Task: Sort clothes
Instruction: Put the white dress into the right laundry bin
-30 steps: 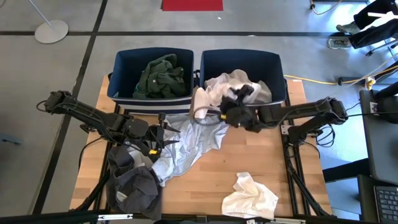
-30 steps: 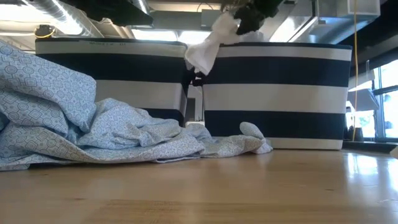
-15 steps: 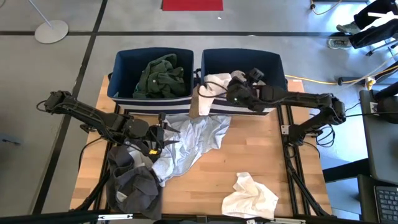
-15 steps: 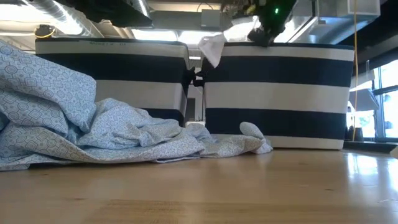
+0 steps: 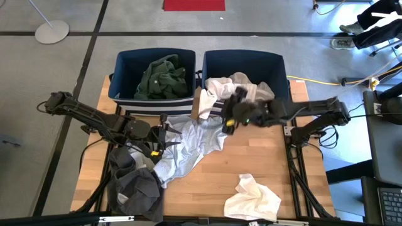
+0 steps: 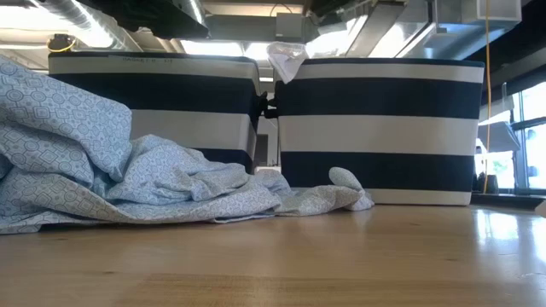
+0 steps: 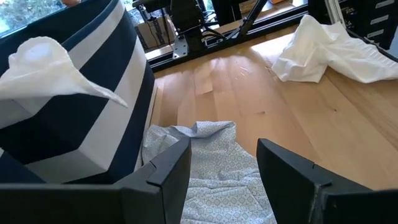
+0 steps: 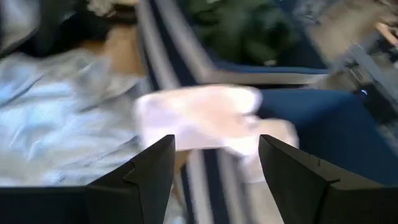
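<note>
**White garment draped in right bin, both grippers empty and spread**

Right gripper [image 5: 231, 119] sits over the table just in front of the right bin [image 5: 276, 63], near its front-left corner. Fingers spread apart, nothing between them; the wrist view shows a clear gap with blurred fabric beyond. Arm reaches in from the right side of the table.

White garment [image 5: 233, 86] lies in the right bin, one corner hanging over the front-left rim. In the low view that corner [image 6: 286, 58] pokes up above the rim, next to the gap between the two bins.

Left gripper [image 5: 158, 139] is held still well above the table left of centre, above the light patterned garment [image 5: 195, 141]. Fingers [image 7: 165, 171] stand apart, nothing pinched; the patterned cloth shows between them on the wood.

Where the rest of the clothes are:
- dark green garment [image 5: 162, 76] inside the left bin [image 5: 122, 63]
- light patterned garment spread on the table from the bin fronts toward the left arm, edge touching the base of the bins in the low view [image 6: 128, 179]
- dark grey garment [image 5: 135, 188] bunched at the near-left corner of the table [image 5: 251, 157], under the left arm
- second white garment [image 5: 252, 198] crumpled near the near-right edge, well apart from the others

Both bins are navy with white stripes, side by side at the far edge
</note>
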Robot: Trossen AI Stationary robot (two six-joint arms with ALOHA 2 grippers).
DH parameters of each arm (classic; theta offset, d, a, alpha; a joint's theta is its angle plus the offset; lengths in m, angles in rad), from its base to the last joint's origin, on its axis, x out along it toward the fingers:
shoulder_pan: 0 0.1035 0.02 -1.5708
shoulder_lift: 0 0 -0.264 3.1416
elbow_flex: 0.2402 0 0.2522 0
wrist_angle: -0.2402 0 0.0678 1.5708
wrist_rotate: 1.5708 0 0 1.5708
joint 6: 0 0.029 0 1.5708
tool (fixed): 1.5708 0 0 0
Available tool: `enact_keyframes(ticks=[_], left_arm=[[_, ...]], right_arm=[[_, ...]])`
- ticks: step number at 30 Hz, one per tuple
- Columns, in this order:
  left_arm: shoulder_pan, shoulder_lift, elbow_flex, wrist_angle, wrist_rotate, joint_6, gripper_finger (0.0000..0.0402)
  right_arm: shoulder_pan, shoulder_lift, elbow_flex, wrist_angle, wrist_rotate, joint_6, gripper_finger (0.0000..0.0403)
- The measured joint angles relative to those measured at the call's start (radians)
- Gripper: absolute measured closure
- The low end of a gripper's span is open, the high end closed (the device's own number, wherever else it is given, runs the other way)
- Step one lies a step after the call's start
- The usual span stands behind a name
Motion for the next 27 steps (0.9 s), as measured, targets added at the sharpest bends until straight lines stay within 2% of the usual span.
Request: enact_keyframes(ticks=[11, 15, 20, 27], left_arm=[[0.0, 0.0, 0.0, 0.002, 0.0, 0.014, 0.0229], [0.0, 0.0, 0.0, 0.005, 0.0, 0.019, 0.0229], [0.0, 0.0, 0.0, 0.009, 0.0, 0.019, 0.0229], [0.0, 0.0, 0.0, 0.004, 0.0, 0.019, 0.0229]], right_arm=[[0.029, 0.144, -0.269, 0.278, -0.05, -0.049, 0.0169], [0.027, 0.205, -0.308, 0.415, -0.036, -0.117, 0.0169], [0.027, 0.248, -0.308, 0.604, 0.114, -0.253, 0.0169], [0.027, 0.226, -0.307, 0.873, 0.36, -0.471, 0.0169]])
